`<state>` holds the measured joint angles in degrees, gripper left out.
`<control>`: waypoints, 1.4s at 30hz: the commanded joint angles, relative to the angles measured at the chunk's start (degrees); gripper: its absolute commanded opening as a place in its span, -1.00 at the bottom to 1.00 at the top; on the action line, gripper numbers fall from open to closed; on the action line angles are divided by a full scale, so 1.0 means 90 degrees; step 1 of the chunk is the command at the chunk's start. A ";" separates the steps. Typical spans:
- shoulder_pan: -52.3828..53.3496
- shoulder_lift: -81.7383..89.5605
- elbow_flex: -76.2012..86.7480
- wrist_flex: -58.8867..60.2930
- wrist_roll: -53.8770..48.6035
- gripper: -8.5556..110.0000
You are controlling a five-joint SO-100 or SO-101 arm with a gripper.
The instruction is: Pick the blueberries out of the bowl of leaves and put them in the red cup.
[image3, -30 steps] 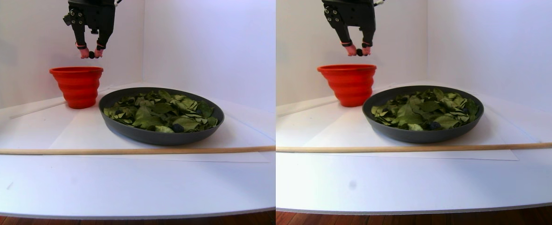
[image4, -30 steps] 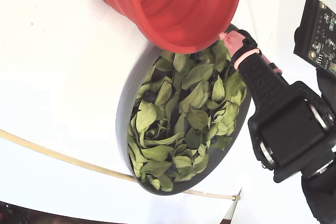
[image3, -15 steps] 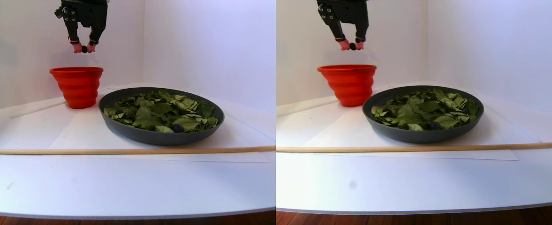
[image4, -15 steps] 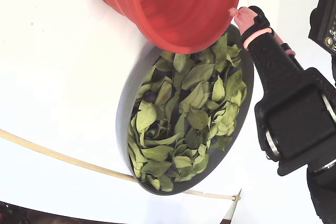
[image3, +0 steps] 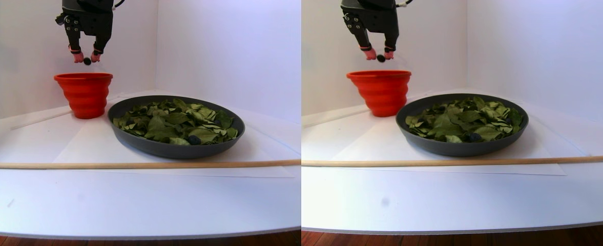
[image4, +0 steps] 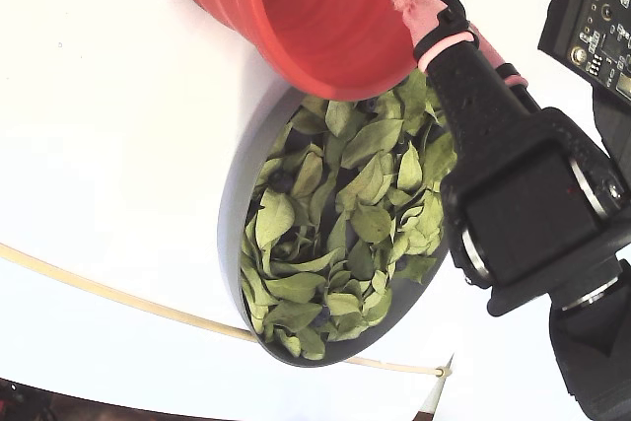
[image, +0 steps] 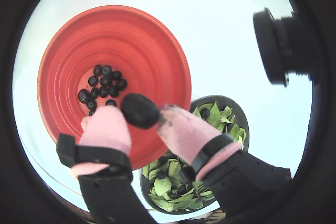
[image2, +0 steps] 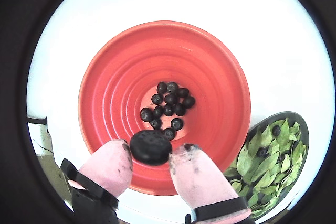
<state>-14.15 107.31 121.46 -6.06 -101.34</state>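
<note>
The red cup (image3: 83,95) stands at the back left, with several blueberries (image2: 168,104) on its bottom. My gripper (image3: 86,58) hangs a little above the cup's mouth, its pink fingertips (image2: 113,162) shut on one blueberry (image2: 150,148). In a wrist view the held blueberry (image: 140,111) sits over the cup's inner wall (image: 152,61). Beside the cup, the dark grey bowl (image3: 173,149) holds heaped green leaves (image4: 345,234), with a blueberry (image3: 194,139) at its front and another (image4: 281,179) among the leaves. In the fixed view one pink fingertip (image4: 409,7) shows over the cup (image4: 325,17).
A long thin wooden stick (image3: 127,165) lies across the white table in front of the bowl. White walls close in the back and left. A black camera module (image: 274,40) and a circuit board (image4: 601,7) ride beside the gripper.
The gripper has carried the blueberry leftward in the stereo pair view, from beside the cup's rim to over its mouth, rising then dipping slightly. The bowl and cup stayed put.
</note>
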 commanded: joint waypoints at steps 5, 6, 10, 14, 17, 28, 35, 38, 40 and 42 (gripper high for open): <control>0.0049 0.0342 -0.0352 -0.0020 0.0127 -0.57; 0.0098 0.0381 -0.0313 -0.0020 0.0127 -0.57; 0.0254 0.0547 -0.0205 -0.0020 0.0088 -0.58; 0.0332 0.0674 -0.0107 -0.0020 0.0010 -0.58; 0.0430 0.0820 -0.0068 0.0117 0.0049 -0.58; 0.0703 0.1201 -0.0020 0.0547 0.0088 -0.59; 0.0811 0.1533 0.0166 0.0889 0.0059 -0.59; 0.0869 0.1660 0.0254 0.1025 0.0039 -0.59; 0.0928 0.1758 0.0352 0.1104 0.0010 -0.59; 0.0967 0.1826 0.0449 0.1113 -0.0020 -0.60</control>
<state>-5.89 117.33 126.04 3.87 -100.81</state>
